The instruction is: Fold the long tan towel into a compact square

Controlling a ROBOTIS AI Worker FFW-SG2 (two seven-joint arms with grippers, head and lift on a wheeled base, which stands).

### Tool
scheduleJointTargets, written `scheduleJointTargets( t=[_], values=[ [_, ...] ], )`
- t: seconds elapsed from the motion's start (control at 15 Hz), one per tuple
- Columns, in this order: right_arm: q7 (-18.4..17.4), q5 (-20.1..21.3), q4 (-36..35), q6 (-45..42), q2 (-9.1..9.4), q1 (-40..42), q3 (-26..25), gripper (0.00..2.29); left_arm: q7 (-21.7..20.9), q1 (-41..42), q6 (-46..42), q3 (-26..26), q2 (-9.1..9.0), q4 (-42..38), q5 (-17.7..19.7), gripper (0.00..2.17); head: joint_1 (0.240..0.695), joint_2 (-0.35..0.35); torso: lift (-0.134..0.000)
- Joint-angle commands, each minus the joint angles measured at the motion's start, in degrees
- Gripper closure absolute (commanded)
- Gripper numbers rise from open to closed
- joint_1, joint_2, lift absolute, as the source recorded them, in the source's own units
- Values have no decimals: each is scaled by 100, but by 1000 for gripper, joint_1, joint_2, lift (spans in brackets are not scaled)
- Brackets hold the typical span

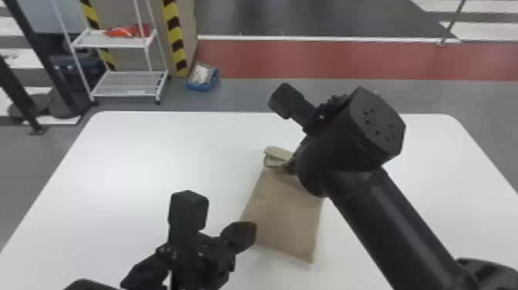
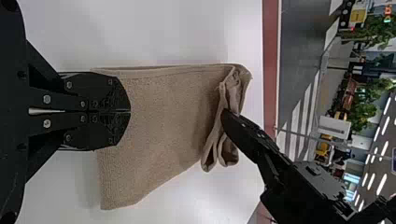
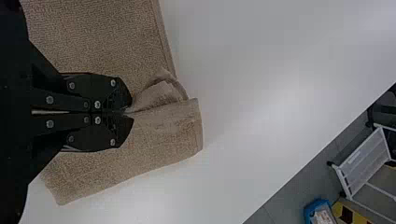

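Beneath the right hand (image 3: pixel 132 113), the tan towel (image 1: pixel 285 216) lies on the table (image 1: pixel 173 154), its far end gathered and clamped between the fingers. To complete this apparent fold, draw the end nearward at low height, align side edges, then release flat. Left hand (image 2: pixel 130 112): fingers together, empty, by the near end; clear it first. Well beyond both hands: blue bin (image 1: pixel 201 88) containing pale items (image 1: pixel 201 74); white cart (image 1: pixel 131 93) bearing red items (image 1: pixel 127 31).

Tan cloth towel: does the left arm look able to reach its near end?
Probably yes: the black left hand is close to the near end of the towel, nothing visible between, but its closed fingers must open first.
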Motion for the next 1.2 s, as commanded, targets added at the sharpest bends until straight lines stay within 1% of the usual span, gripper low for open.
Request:
scheduleJointTargets(
  t=[0.0,0.2,0.33,0.53,0.6,0.87,1.13],
  values=[
    [45,0,-85,0,-4,27,9,1362,37,-71,-156,-89,0,218,-45,2142,695,-15,-124],
    [168,-35,-349,17,-65,123,44,1362,19,-230,-174,-89,0,640,-89,2142,695,-16,-124],
    [230,-26,-419,17,-118,158,53,1362,2,-230,-174,-89,0,684,-98,2142,695,-10,-124],
    [493,18,-507,0,-118,185,61,1362,10,-256,-174,-124,0,693,-98,2142,695,-8,-124],
    [583,27,-595,0,-144,202,70,1362,10,-265,-174,-133,0,710,-98,2142,695,-7,-124],
    [583,71,-982,-53,-223,246,88,1362,28,-309,-174,-133,0,772,-107,2142,695,0,-124],
    [583,97,-1359,-88,-434,431,167,1362,37,-353,-156,-133,-9,842,-177,2142,695,3,-124]
  ],
)
